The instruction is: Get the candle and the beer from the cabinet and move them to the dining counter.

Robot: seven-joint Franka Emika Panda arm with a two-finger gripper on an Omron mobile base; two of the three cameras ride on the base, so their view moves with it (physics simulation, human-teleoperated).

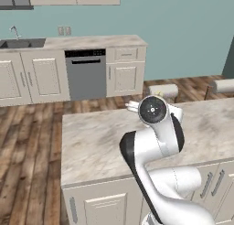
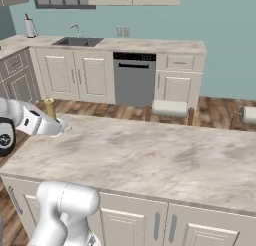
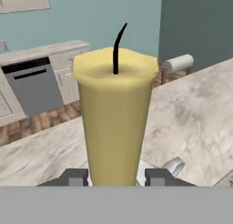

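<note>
The hand (image 3: 116, 176) was clamped on the candle (image 3: 114, 114), one dark finger (image 3: 75, 176) pressed against each side of the pale-yellow body near its base. In the hand view the candle stood upright between the fingers, its black wick (image 3: 118, 48) curving up from the slightly sunken top, and part of its silver-grey dish holder (image 3: 170, 166) showed behind the base, low over the marbled bench (image 3: 195, 118).

In the right base view the white arm (image 2: 30, 121) reached over the far-left corner of the dining bench (image 2: 150, 160), and the top of the candle (image 2: 49, 106) rose just above the wrist there. Whether the holder touched the stone top or sat just above it could not be told. In the left base view the arm (image 1: 155, 137) folded up in front of the bench (image 1: 91, 141) and covered the held candle.

Beyond the bench, across the wood floor (image 1: 27, 146), a row of cream panelled cabinets (image 2: 75, 75) ran along the teal wall with a grey dishwasher (image 2: 134, 80) set into it and a sink (image 2: 79, 41) with a tap in its marbled worktop. Two stools with pale cushioned seats (image 2: 170, 108) stood at the far side of the bench.
</note>
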